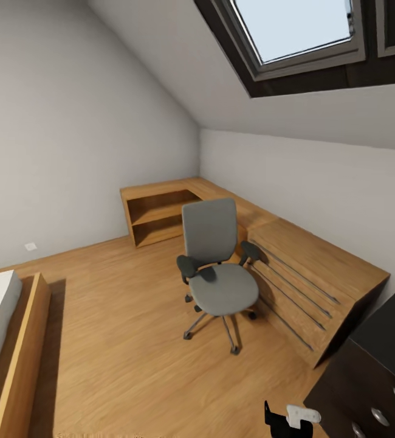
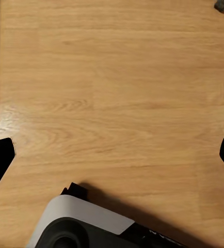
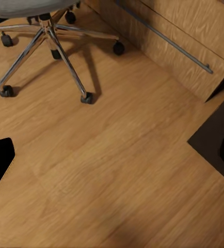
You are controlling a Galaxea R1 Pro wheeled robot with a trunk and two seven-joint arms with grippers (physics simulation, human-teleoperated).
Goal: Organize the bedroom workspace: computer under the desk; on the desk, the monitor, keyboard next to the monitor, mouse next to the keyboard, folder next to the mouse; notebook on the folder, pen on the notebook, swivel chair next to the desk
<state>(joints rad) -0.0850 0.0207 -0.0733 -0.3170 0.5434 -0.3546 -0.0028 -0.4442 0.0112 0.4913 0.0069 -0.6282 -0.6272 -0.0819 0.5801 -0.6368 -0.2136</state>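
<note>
Swivel chair (image 1: pixel 217 267), grey seat bare, on wood floor (image 1: pixel 118 340) beside oak drawers (image 1: pixel 307 286); my left jaws and right jaws both spread wide, grasping nothing

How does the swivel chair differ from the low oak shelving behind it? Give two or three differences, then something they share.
The swivel chair is grey upholstery with black armrests; the oak shelving is bare wood. The chair stands free on a chrome castor base; the shelving sits flat in the room's corner. The chair's seat is bare, as are the shelving's open compartments. Both rest on the light wood floor.
</note>
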